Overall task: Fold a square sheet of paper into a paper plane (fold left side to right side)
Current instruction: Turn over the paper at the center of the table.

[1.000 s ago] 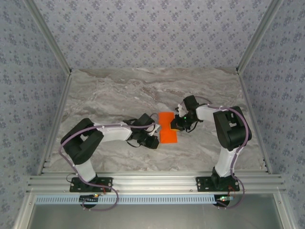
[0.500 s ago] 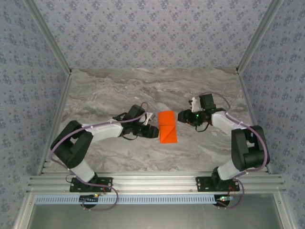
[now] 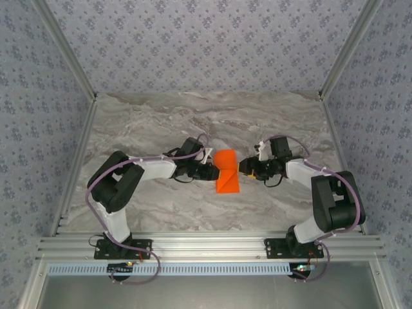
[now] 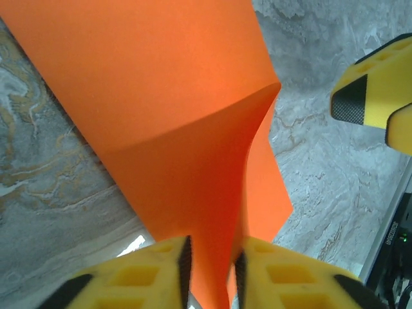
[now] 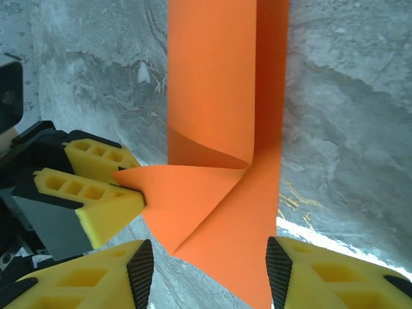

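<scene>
**A:** Where is the orange paper (image 3: 226, 175) sitting?

**B:** Around the middle of the marbled surface (image 3: 154, 122), between the two arms. It's a folded strip, longer from near to far than from left to right. Most of it lies flat.

**A:** Most of it?

**B:** One pointed flap on its left side is lifted off the strip. The right wrist view shows it as a triangle rising from a crease, with its tip pointing left.

**A:** What's around it?

**B:** The left tool (image 4: 211, 273). Its jaws are drawn narrow with the paper loose between the two black pads, so it has no grip on that flap yet. From the left wrist view, the sheet bends up from the surface into the jaws.

**A:** And the right tool (image 5: 209, 273)?

**B:** Its jaws stand wide. It sits at the right edge of the paper, toward the far half, with the end of the strip lying between its fingers. I can't see either pad pressing on the sheet. In the left wrist view one of its yellow fingers (image 4: 370, 90) hangs over bare surface, just beside the paper and apart from it.

**A:** So the tools face each other?

**B:** Yes, across the paper, left and right.
</scene>
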`<state>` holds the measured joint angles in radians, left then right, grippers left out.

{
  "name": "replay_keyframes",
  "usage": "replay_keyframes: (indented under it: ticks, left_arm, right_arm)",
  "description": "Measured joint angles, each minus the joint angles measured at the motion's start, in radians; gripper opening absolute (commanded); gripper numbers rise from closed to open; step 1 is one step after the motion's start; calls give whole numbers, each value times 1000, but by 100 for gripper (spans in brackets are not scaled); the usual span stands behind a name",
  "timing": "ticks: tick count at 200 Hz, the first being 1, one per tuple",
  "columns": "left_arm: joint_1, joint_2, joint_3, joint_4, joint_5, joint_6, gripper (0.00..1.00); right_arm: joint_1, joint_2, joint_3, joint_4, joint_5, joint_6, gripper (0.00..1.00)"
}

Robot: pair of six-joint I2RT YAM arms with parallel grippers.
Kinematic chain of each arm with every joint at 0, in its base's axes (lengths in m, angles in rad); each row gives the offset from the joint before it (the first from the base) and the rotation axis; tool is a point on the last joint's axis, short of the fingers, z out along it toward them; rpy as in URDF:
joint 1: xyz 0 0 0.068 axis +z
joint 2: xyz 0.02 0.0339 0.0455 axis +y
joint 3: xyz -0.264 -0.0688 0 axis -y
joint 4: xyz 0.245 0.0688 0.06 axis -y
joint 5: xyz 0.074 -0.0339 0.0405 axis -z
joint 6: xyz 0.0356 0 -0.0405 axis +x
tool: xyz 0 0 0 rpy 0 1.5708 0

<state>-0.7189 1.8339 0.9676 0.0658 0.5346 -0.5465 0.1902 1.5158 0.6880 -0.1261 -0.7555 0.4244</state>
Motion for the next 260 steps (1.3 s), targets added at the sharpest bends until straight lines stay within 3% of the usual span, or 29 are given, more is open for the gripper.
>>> replay_keyframes:
  ticks: [85,101,119,162,218,260]
  left_arm:
    - [0,-10,0,-13,-35,14,15]
    - [0,-13,0,-17,-38,14,17]
    - [0,-15,-1,-18,-47,14,19]
    - [32,-99,-50,-20,-72,10,46]
    - [110,-379,-159,-4,-92,-69,98]
    - [165,-635,-206,94,-83,-183,98]
  right_arm:
    - [92,166,51,105,-38,67,53]
    - [109,193,71,123,-39,80,50]
    - [124,219,94,139,-40,93,37]
    - [134,227,111,161,-46,113,9]
    - [73,37,113,163,-69,112,4]
    - [40,-131,181,237,-142,190,5]
